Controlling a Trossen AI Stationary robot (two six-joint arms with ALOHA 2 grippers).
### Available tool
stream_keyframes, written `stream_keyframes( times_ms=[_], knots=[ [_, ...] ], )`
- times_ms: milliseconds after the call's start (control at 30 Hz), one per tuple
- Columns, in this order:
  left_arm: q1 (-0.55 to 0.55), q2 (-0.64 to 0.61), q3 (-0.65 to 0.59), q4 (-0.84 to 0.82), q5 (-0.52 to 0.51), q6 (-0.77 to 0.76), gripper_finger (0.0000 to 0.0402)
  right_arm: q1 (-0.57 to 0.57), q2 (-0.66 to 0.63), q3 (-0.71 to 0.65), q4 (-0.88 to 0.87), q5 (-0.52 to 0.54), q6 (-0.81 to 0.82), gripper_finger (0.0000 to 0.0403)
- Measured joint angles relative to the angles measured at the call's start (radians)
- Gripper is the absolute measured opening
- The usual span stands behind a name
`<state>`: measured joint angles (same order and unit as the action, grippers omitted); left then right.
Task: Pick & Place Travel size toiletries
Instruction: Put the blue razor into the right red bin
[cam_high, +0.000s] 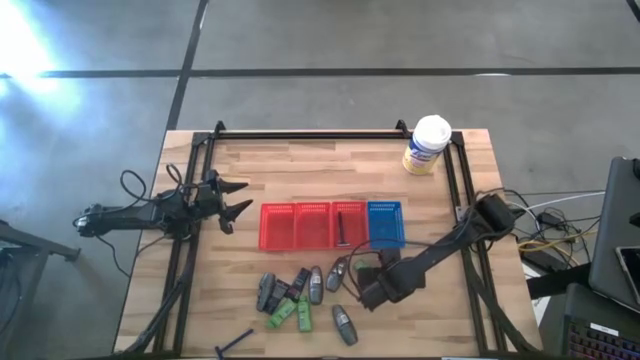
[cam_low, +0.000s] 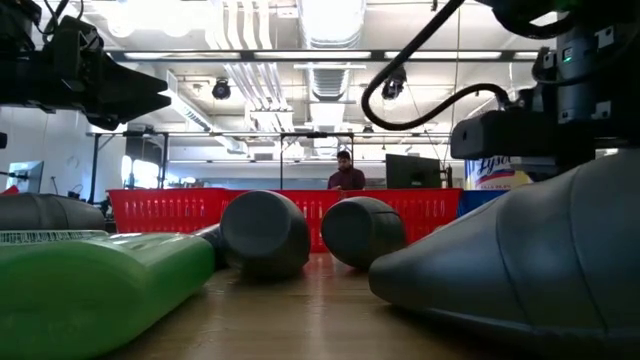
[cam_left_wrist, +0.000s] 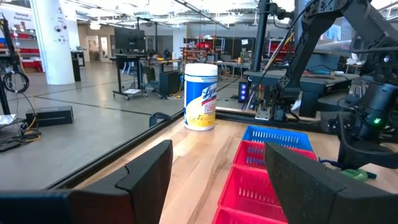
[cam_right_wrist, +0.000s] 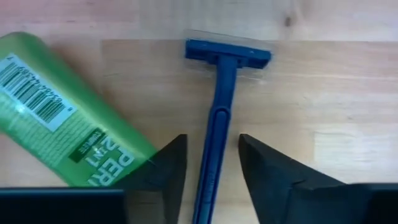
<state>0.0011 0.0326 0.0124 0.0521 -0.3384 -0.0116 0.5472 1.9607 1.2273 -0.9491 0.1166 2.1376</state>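
My right gripper (cam_high: 362, 285) hovers low over the table's near middle, open, fingers pointing down. In the right wrist view a blue T-shaped razor (cam_right_wrist: 224, 81) lies flat on the wood, its handle running between the two fingers of my right gripper (cam_right_wrist: 211, 142) with a gap on each side. A green tube (cam_right_wrist: 68, 118) lies beside it, partly under one finger; whether they touch I cannot tell. Grey bottles (cam_high: 316, 285), green tubes (cam_high: 283, 312) and a dark packet (cam_high: 298, 282) lie left of this gripper. My left gripper (cam_high: 240, 197) waits open at the left edge.
Three red baskets (cam_high: 310, 225) and a blue one (cam_high: 385, 225) stand in a row mid-table; a razor lies in one red basket (cam_high: 343, 230). A white-lidded tub (cam_high: 428, 145) stands at the far right corner. Another razor (cam_high: 235, 343) lies by the near edge.
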Motion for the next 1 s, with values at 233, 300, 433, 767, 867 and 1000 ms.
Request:
stream_keyframes(
  times_ms=[233,300,433,767,867,1000],
  knots=[
    [0.0,0.0,0.0,0.0,0.0,0.0,0.0259,0.0,0.0,-0.016,0.055,0.008,-0.087,0.0055],
    [0.0,0.0,0.0,0.0,0.0,0.0,0.0259,0.006,0.0,0.001,0.037,0.007,-0.088,0.0037],
    [0.0,0.0,0.0,0.0,0.0,0.0,0.0259,0.02,0.005,0.033,0.008,-0.008,-0.079,0.0023],
    [0.0,0.0,0.0,0.0,0.0,0.0,0.0259,0.075,0.0,0.185,-0.009,-0.039,-0.056,0.0026],
    [0.0,0.0,0.0,0.0,0.0,0.0,0.0259,0.073,0.0,0.258,-0.007,0.076,-0.126,0.0026],
    [0.0,0.0,0.0,0.0,0.0,0.0,0.0259,0.002,-0.004,0.335,-0.011,0.19,-0.235,0.0027]
  ],
)
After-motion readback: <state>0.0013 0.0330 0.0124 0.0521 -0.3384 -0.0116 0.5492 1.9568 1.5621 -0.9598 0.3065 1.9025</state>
